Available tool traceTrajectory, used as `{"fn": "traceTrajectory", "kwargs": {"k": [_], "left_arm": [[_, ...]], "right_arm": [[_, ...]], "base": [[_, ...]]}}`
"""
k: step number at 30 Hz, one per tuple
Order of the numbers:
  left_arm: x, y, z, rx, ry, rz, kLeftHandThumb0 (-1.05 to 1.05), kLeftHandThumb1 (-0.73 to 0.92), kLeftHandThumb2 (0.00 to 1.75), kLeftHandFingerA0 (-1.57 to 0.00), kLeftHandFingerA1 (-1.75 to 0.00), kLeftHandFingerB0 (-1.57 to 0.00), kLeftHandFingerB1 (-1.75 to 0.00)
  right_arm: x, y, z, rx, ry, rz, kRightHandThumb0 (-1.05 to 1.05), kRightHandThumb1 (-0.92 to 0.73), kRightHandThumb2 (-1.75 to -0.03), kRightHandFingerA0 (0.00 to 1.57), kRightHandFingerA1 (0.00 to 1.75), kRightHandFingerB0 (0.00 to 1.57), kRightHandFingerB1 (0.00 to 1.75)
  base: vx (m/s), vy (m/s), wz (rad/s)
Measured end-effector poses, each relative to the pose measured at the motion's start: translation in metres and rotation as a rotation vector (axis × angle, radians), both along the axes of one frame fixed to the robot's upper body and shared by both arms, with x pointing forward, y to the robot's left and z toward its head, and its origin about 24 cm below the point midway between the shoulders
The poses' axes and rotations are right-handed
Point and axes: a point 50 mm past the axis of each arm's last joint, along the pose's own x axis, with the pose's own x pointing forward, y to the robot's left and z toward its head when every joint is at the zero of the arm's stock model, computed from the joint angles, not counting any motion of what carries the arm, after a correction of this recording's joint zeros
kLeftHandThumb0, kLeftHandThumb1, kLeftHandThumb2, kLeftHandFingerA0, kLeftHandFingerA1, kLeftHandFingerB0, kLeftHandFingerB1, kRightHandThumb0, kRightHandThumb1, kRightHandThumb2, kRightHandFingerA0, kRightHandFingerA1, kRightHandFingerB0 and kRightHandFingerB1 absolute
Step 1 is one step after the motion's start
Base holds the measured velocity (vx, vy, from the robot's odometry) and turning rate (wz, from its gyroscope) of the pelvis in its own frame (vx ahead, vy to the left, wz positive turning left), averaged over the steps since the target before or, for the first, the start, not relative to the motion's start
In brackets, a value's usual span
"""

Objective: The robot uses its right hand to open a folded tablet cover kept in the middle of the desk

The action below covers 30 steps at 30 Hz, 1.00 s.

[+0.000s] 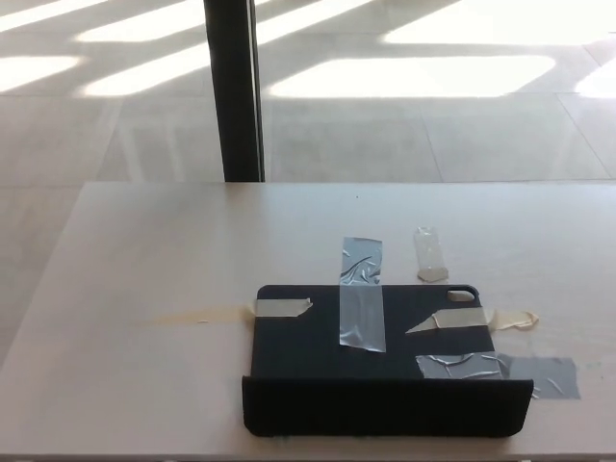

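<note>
A dark navy tablet cover (308, 346) lies on the pale desk (144, 260), near its front edge and a little right of centre. Its front flap (385, 406) stands folded up along the near side. Strips of grey and beige tape (361, 298) hold the cover to the desk at its top, left and right edges. Neither of my hands shows in the head view.
A loose bit of clear tape (429, 254) sticks to the desk behind the cover. A black post (233, 91) rises beyond the desk's far edge, in front of a sunlit tiled floor (433, 115).
</note>
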Motion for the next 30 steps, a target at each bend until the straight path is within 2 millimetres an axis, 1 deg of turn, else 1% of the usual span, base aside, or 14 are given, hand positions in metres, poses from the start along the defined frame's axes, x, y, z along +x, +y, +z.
{"fn": "traceTrajectory", "kwargs": {"k": [1, 3, 4, 5, 6, 7, 8, 10, 11, 12, 16, 18, 19, 30], "left_arm": [[0.000, 0.000, 0.000, -0.001, -0.001, 0.001, -0.91, 0.92, 0.69, -0.69, -0.75, -0.46, -0.61], [0.000, 0.000, 0.000, -0.003, -0.003, 0.003, -0.91, 0.92, 0.69, -0.69, -0.75, -0.46, -0.61], [0.001, 0.000, 0.000, -0.005, -0.006, 0.003, -0.91, 0.92, 0.70, -0.71, -0.75, -0.46, -0.61], [0.001, 0.000, 0.000, -0.005, -0.007, 0.004, -0.91, 0.92, 0.69, -0.72, -0.76, -0.46, -0.61], [0.001, 0.000, 0.000, -0.006, -0.009, 0.004, -0.91, 0.92, 0.69, -0.71, -0.76, -0.47, -0.63], [0.002, 0.000, 0.000, -0.006, -0.010, 0.004, -0.91, 0.92, 0.69, -0.73, -0.77, -0.47, -0.63], [0.002, 0.000, 0.000, -0.007, -0.010, 0.004, -0.91, 0.92, 0.69, -0.72, -0.77, -0.46, -0.63], [0.001, 0.000, 0.000, -0.007, -0.010, 0.005, -0.91, 0.92, 0.69, -0.72, -0.77, -0.46, -0.63], [0.001, 0.000, 0.000, -0.008, -0.010, 0.005, -0.90, 0.92, 0.70, -0.72, -0.77, -0.47, -0.64], [0.001, -0.001, 0.000, -0.008, -0.010, 0.005, -0.89, 0.92, 0.70, -0.73, -0.77, -0.46, -0.63], [0.002, -0.001, 0.000, -0.008, -0.012, 0.005, -0.91, 0.92, 0.70, -0.75, -0.79, -0.48, -0.64], [0.002, -0.001, 0.000, -0.008, -0.013, 0.004, -0.89, 0.92, 0.71, -0.75, -0.78, -0.49, -0.64], [0.003, -0.001, 0.000, -0.008, -0.014, 0.004, -0.89, 0.92, 0.71, -0.71, -0.76, -0.48, -0.64], [0.003, -0.001, 0.000, -0.010, -0.017, 0.003, -0.91, 0.92, 0.70, -0.72, -0.76, -0.46, -0.63]], "right_arm": [[0.009, 0.007, 0.005, -0.026, -0.010, 0.038, -0.84, -0.87, -0.67, 0.55, 0.43, 0.41, 0.34], [0.030, 0.026, 0.017, -0.084, -0.034, 0.137, -0.84, -0.87, -0.67, 0.55, 0.43, 0.41, 0.34], [0.041, 0.038, 0.022, -0.115, -0.044, 0.194, -0.90, -0.76, -0.79, 0.51, 0.46, 0.37, 0.38], [0.048, 0.047, 0.025, -0.136, -0.050, 0.234, -0.81, -0.73, -1.10, 0.43, 0.54, 0.29, 0.47], [0.056, 0.058, 0.030, -0.163, -0.056, 0.280, -0.82, -0.92, -0.71, 0.55, 0.45, 0.34, 0.32], [0.061, 0.065, 0.032, -0.182, -0.058, 0.309, -0.79, -0.73, -1.09, 0.44, 0.56, 0.25, 0.46], [0.069, 0.075, 0.035, -0.208, -0.059, 0.351, -0.82, -0.92, -0.69, 0.49, 0.44, 0.29, 0.30], [0.078, 0.089, 0.038, -0.244, -0.054, 0.406, -0.82, -0.92, -0.69, 0.49, 0.44, 0.29, 0.30], [0.080, 0.092, 0.038, -0.254, -0.052, 0.421, -0.83, -0.91, -0.68, 0.45, 0.47, 0.32, 0.30], [0.086, 0.102, 0.039, -0.277, -0.045, 0.457, -0.84, -0.90, -0.67, 0.46, 0.46, 0.32, 0.30], [0.097, 0.121, 0.036, -0.316, -0.021, 0.529, -0.84, -0.92, -0.68, 0.48, 0.47, 0.31, 0.31], [0.105, 0.137, 0.033, -0.348, 0.002, 0.585, -0.85, -0.92, -0.69, 0.53, 0.49, 0.32, 0.32], [0.108, 0.143, 0.031, -0.360, 0.011, 0.609, -0.86, -0.92, -0.72, 0.47, 0.50, 0.29, 0.33], [0.125, 0.208, 0.008, -0.505, 0.116, 0.845, -0.87, -0.92, -0.69, 0.44, 0.50, 0.29, 0.32]], "base": [[0.00, 0.000, 0.00], [0.00, 0.000, 0.00], [0.00, 0.000, 0.00], [0.00, 0.000, 0.00], [0.00, 0.000, 0.00], [0.00, 0.000, 0.00], [0.00, 0.000, 0.00], [0.00, 0.000, 0.00], [0.00, 0.000, 0.00], [0.00, 0.000, 0.00], [0.00, 0.000, 0.00], [0.00, 0.000, 0.00], [0.00, 0.000, 0.00], [0.00, 0.000, 0.00]]}}
